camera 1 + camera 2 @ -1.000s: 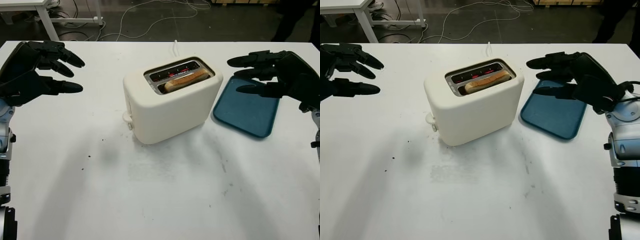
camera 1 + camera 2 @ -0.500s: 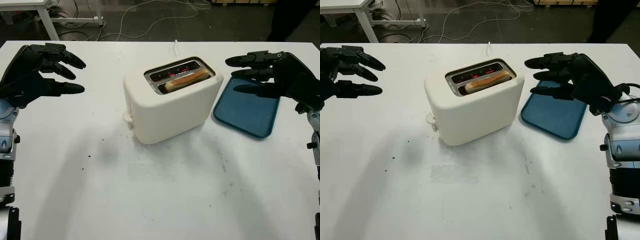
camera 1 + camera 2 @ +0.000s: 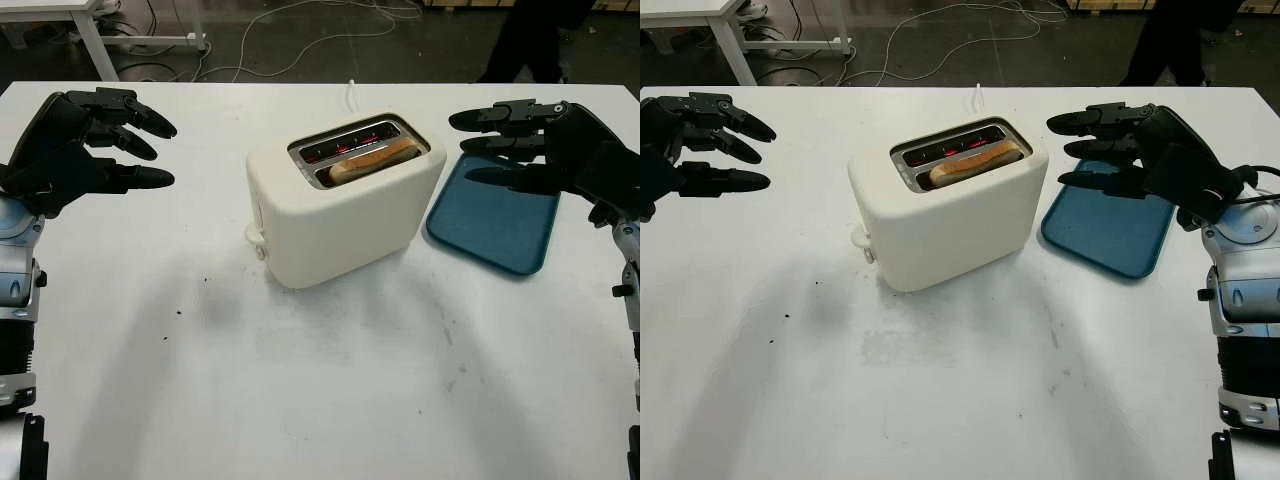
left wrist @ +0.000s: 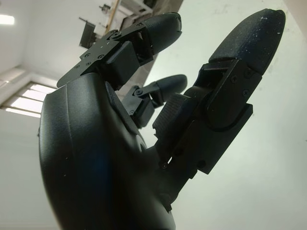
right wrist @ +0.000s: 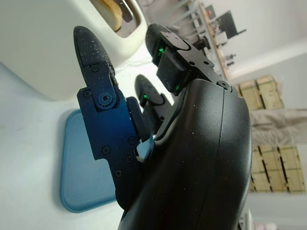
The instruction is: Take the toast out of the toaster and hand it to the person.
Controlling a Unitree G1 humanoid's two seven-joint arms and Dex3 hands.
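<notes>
One toast (image 3: 372, 159) in one toaster (image 3: 340, 200), apparently one tray (image 3: 495, 215).

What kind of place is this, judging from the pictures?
Probably a robotics lab or workshop set up for a kitchen test, not a home kitchen. A cream toaster and a blue tray sit on a plain white table, with loose cables on the dark floor and wooden crates stacked nearby.

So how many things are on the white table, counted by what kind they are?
Toaster: 1
Toast: 1, sitting in the toaster's slot
Blue tray: 1
Total: 3
</notes>
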